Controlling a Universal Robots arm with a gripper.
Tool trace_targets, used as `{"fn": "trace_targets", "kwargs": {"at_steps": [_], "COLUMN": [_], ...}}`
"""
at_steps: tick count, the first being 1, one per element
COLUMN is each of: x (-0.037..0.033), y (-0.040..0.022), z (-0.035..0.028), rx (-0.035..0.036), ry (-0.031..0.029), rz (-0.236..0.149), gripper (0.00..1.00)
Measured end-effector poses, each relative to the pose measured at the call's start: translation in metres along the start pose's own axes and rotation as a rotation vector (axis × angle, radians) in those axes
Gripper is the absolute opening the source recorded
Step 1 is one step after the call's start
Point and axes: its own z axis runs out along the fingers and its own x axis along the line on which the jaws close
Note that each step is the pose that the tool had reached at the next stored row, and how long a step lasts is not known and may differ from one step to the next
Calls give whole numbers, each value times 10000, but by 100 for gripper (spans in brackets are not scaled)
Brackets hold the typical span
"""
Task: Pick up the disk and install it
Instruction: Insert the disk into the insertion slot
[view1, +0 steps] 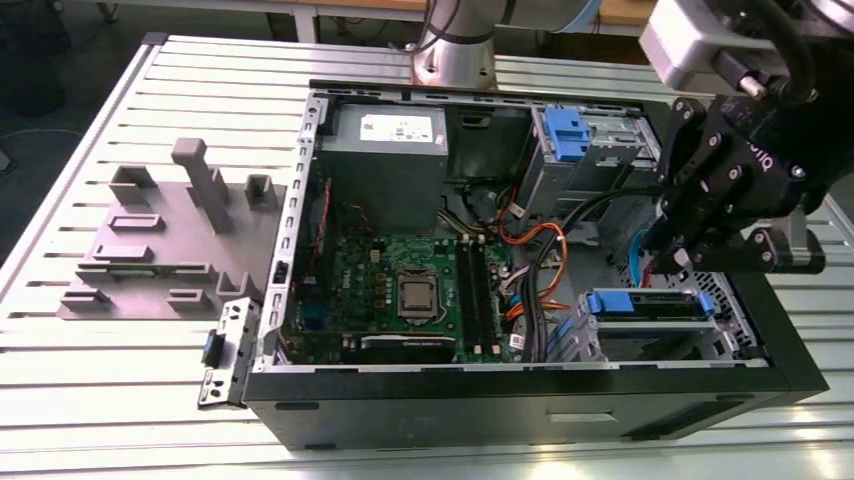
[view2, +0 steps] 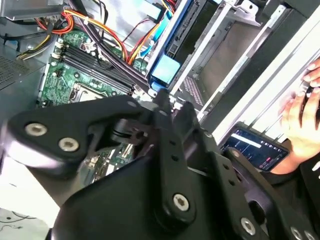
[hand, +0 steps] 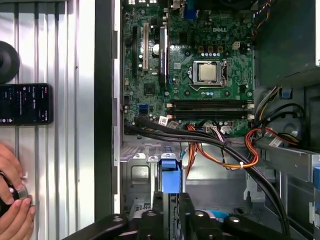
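Note:
The disk (view1: 650, 303) stands on its edge in the lower drive bay of the open computer case (view1: 534, 395), toward the exterior view's right, its blue carrier front facing the motherboard. In both wrist views its blue carrier end (view2: 165, 68) (hand: 168, 175) sits just beyond my fingertips. My black gripper (view1: 663, 265) hangs right above that end of the disk. Its fingers (view2: 161, 102) stand close together, partly open and closing, with nothing clearly held between them. The gripper (hand: 170, 200) lines up with the blue tab.
A green motherboard (view1: 400, 290) and orange, black and blue cables (view1: 534, 250) lie beside the bay. The grey power supply (view1: 387, 150) and an upper bay with a blue latch (view1: 567, 135) sit at the back. A phone (hand: 25, 104) and a person's hand (hand: 12, 200) rest outside the case. A grey fixture plate (view1: 160, 240) lies on the exterior view's left.

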Motion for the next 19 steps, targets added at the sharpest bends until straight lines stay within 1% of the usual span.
{"fn": "trace_targets", "kwargs": {"at_steps": [1,2,4,6,14,19], "x": [0,1,1,1,3,3], "y": [0,0,-1,-1,-8,-44], "z": [19,37,73,109,255,346], "rx": [0,0,0,0,0,0], "ry": [1,1,1,1,2,2], "rz": [0,0,-7,-14,-29,-35], "gripper": [24,24,13,11,11,11]}}
